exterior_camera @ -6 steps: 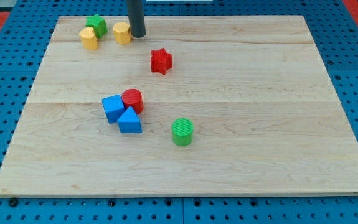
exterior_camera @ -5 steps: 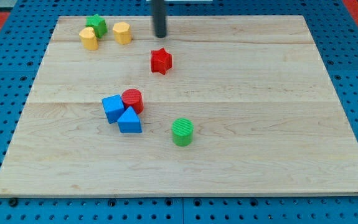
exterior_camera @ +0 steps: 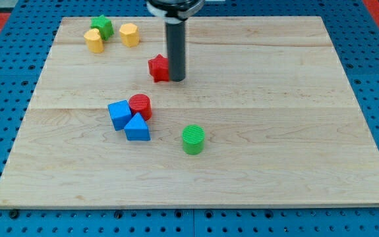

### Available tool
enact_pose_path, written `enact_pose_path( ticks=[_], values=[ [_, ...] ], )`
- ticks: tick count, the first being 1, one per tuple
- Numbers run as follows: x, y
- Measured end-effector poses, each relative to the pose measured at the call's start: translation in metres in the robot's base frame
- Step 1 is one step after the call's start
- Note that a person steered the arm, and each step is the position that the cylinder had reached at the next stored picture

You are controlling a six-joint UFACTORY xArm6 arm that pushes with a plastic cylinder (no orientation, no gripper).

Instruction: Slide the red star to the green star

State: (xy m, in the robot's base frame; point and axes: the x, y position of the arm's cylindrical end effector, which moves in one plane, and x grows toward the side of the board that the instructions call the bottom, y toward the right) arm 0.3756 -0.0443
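Surface: wooden board on blue pegboard.
Tip: my tip set against red star, on its right.
Jaws: none fitted; plain rod.
Green star: top left, well apart.

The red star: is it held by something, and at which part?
Nothing holds it. My tip only presses against the red star on its side toward the view's right.

Eight blocks — two each (blue only two) — red, green, yellow.
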Motion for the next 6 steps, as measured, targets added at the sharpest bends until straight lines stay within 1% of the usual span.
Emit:
enact_pose_path(
  ticks=[1,2,3,4,5,6],
  values=[
    [-0.02,-0.062],
    [-0.017,-0.022],
    [-0.026,0.0],
    [-0.028,-0.016],
    [-0.053,-0.04],
    [-0.06,-0.043]
  ],
)
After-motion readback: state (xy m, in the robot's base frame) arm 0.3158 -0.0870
